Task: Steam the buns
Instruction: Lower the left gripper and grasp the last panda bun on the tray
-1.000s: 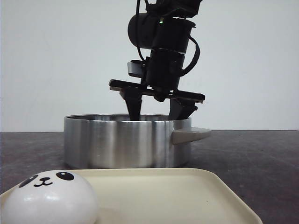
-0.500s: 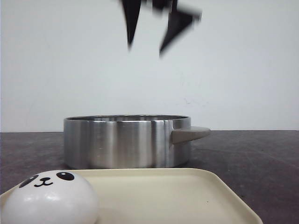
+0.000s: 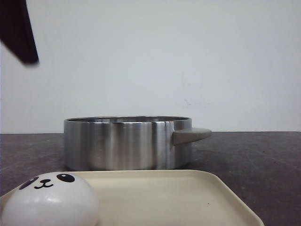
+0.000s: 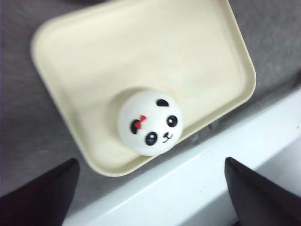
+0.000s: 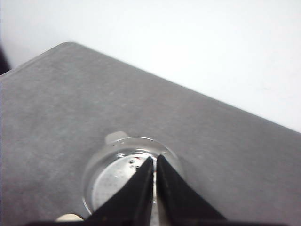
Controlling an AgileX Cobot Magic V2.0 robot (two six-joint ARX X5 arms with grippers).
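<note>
One white panda bun point(image 3: 49, 200) sits on the cream tray point(image 3: 178, 197) at the front left. In the left wrist view the bun point(image 4: 149, 122) has a red bow and lies near one edge of the tray point(image 4: 94, 56). My left gripper point(image 4: 150, 165) is open wide and empty, high above the tray; one of its dark fingers point(image 3: 19, 33) shows at the top left of the front view. My right gripper point(image 5: 154, 159) is shut and empty, high above the steel pot point(image 5: 101, 176). White shapes with small dark marks lie in the pot, mostly hidden by the fingers.
The steel pot point(image 3: 127, 143) stands behind the tray on the dark tabletop point(image 3: 254, 155), its grey handle point(image 3: 190, 135) pointing right. The white front edge of the table point(image 4: 197, 188) runs just beside the tray. A white wall is behind.
The open gripper that reached into the pot has risen out of it and moved up and left. Only one finger now shows at the top left. Pot, tray and bun have not moved.
</note>
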